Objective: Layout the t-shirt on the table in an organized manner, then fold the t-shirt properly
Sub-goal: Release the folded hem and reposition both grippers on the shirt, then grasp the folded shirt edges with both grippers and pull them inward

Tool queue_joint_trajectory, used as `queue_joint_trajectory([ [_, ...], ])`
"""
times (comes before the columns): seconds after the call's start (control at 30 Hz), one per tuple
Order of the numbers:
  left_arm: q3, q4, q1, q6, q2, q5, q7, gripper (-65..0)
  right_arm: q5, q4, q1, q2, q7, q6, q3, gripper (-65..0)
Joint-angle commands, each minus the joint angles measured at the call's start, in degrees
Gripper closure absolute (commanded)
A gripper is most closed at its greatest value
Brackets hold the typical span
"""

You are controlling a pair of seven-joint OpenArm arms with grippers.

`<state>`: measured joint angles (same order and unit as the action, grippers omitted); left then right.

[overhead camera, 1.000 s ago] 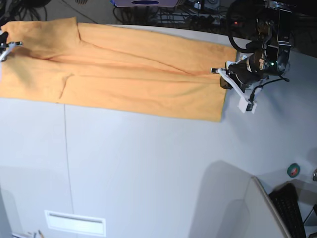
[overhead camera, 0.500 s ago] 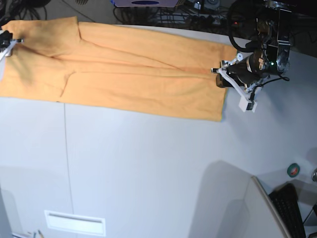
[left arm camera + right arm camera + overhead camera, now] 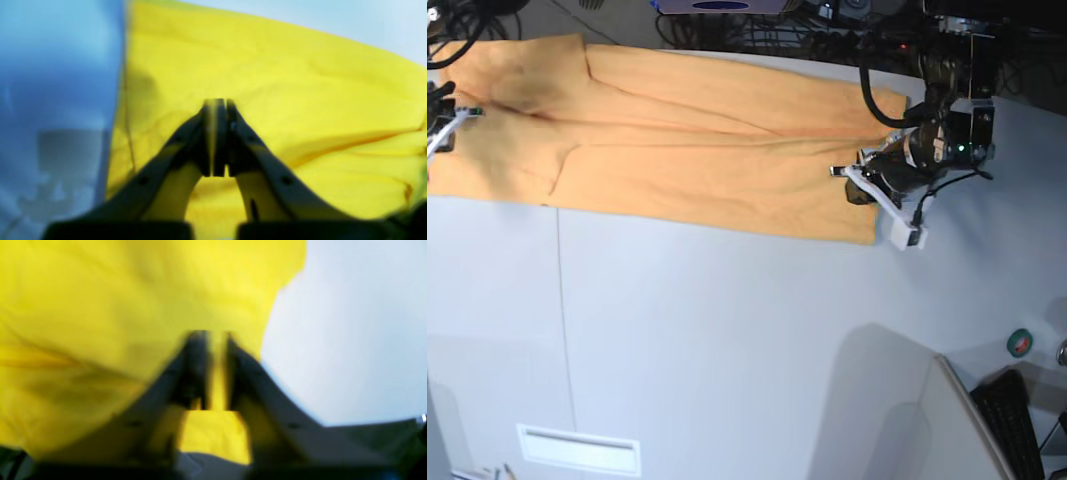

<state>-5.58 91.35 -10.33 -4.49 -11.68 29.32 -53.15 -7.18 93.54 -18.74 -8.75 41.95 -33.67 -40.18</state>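
Observation:
The light orange t-shirt (image 3: 677,150) lies as a long flat band across the far part of the table (image 3: 727,330). My left gripper (image 3: 839,172) hovers over the shirt's right end, just inside the hem. In the left wrist view the left gripper (image 3: 217,101) has its jaws nearly shut, tips above the t-shirt (image 3: 300,83), with bare table (image 3: 50,66) to the left. My right gripper (image 3: 467,113) is at the shirt's left end. The blurred right wrist view shows the right gripper (image 3: 215,335) slightly open with yellow t-shirt (image 3: 100,290) fabric below its jaws, beside the table (image 3: 350,323).
A thin dark seam (image 3: 562,300) runs down the tabletop on the left, and a white slot (image 3: 577,448) sits near the front edge. A green tape roll (image 3: 1020,343), a keyboard (image 3: 1017,420) and a grey panel (image 3: 917,420) are at the front right. Cables (image 3: 757,30) lie beyond the far edge.
My left gripper has moved left and nearer, from off the hem to above the shirt's right end. My right gripper has shifted a little nearer and further over the left end.

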Motion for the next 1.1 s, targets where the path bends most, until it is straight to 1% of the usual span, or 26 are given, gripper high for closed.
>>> queue_joint_trajectory([
  [0.0, 0.09, -1.46, 0.79, 0.14, -0.23, -0.18, 1.5, 0.0, 0.37, -0.13, 0.85, -0.61, -0.77, 0.13, -0.39, 0.0],
  [0.07, 1.5, -6.3, 1.93, 0.23, 0.3, -0.18, 4.05, 0.0, 0.63, -3.47, 2.87, -0.35, -0.68, 0.13, -0.56, 0.0],
  [0.13, 2.46, -10.08, 2.2, 0.23, 0.47, -0.18, 5.28, 0.0, 1.33, -7.51, 4.1, -0.61, -0.68, 0.13, -0.65, 0.0],
  [0.33, 3.08, -16.49, 2.11, 0.32, 0.39, -0.18, 8.44, 0.0, 10.48, -18.06, 7.8, -0.61, -1.12, 0.13, -0.65, 0.0],
  [0.4, 2.55, -18.52, 2.46, 0.32, 0.3, -0.18, 9.41, 0.0, 10.83, -21.58, 9.64, -0.61, -2.0, 0.13, -0.65, 0.0],
  [0.47, 2.38, -20.27, 3.69, 0.32, 0.03, -0.18, 10.46, 0.0, 10.92, -24.66, 11.75, -0.61, -4.28, 0.13, -0.39, 0.0],
  [0.53, 2.55, -22.12, 5.1, 0.32, -0.84, -0.18, 10.82, 0.0, 11.09, -26.86, 14.57, -0.7, -5.25, 0.13, -0.3, 0.0],
  [0.63, 2.29, -25.46, 8.53, 0.32, -1.11, -0.18, 10.99, 0.0, 11.18, -28.79, 19.23, -0.7, -5.25, 0.31, -0.12, 0.0],
  [0.7, 2.38, -27.66, 10.81, 0.32, -1.9, -0.18, 11.08, 0.0, 11.18, -29.05, 21.78, -0.7, -5.16, 0.4, -0.12, 0.0],
  [0.8, 2.99, -29.94, 13.98, 0.32, -2.25, -0.18, 12.84, 0.0, 11.36, -29.58, 23.97, -0.7, -5.16, 0.4, -0.04, 0.0],
  [0.87, 2.99, -31.44, 15.82, 0.32, -2.25, -0.27, 12.93, 0.0, 13.38, -30.2, 25.38, -0.7, -5.16, 0.4, -0.04, 0.0],
  [0.97, 2.99, -31.35, 17.49, 0.14, -2.25, -0.27, 12.93, 0.0, 18.04, -29.93, 26.61, -0.43, -5.16, 0.4, -0.21, 0.0],
  [1.07, 2.82, -29.5, 17.93, 0.05, -2.25, 0.0, 12.93, 0.0, 18.21, -28.35, 26.7, -0.35, -5.16, 0.4, -0.21, 0.0],
])
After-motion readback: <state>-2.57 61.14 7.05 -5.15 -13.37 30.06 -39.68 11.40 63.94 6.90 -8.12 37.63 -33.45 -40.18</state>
